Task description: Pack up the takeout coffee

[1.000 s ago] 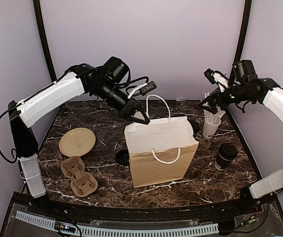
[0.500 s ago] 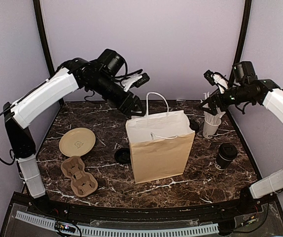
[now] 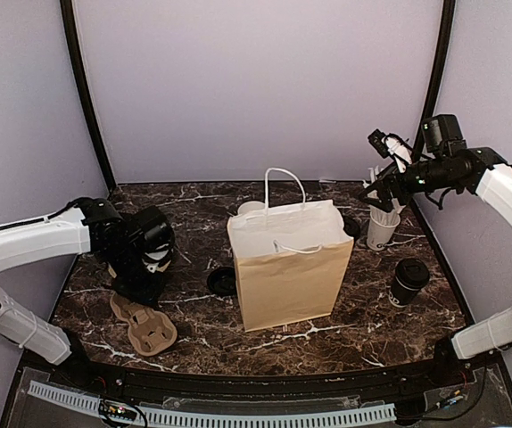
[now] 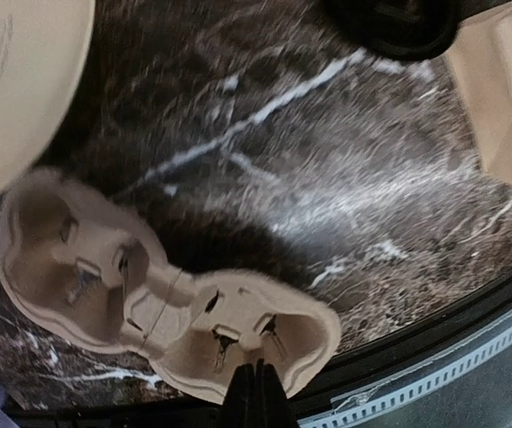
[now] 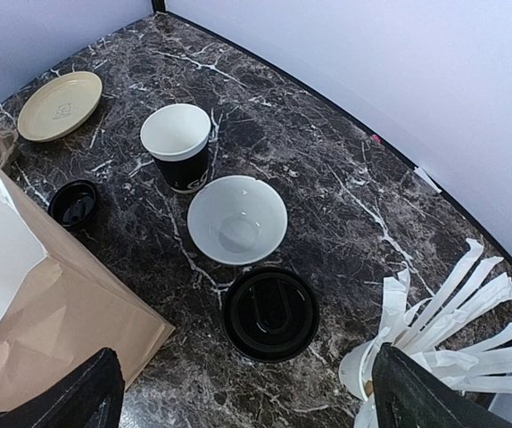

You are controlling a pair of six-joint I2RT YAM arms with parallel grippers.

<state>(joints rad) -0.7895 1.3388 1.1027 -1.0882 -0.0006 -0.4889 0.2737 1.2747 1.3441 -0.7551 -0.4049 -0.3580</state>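
In the top view, the bag [image 3: 287, 272] stands upright at the middle of the counter [image 3: 372, 321], its mouth open. The lidded cup [image 3: 409, 281] stands on the counter at the right of the frame, near the bag but apart from it. The white rim of the open cup [image 3: 251, 208] shows just behind the bag's upper left corner. A small lid [image 3: 223, 282] lies left of the bag. The left end effector [image 3: 142, 290] hangs low at the left, above the carrier [image 3: 149, 325]. The right end effector [image 3: 377, 191] hovers at the upper right over the straw cup [image 3: 382, 230]. In the left wrist view, we see the fingers [image 4: 257, 397] pressed together with nothing between them, just above the carrier's near pocket. The plate [image 4: 15, 80] fills the upper left corner. In the right wrist view, the two fingers [image 5: 82, 401] sit far apart at the bottom corners, spread wide and empty. Between them and beyond lie the large lid [image 5: 269, 314], then the bowl [image 5: 236, 219]. The open cup is upright in the upper left part of the frame, without a lid.
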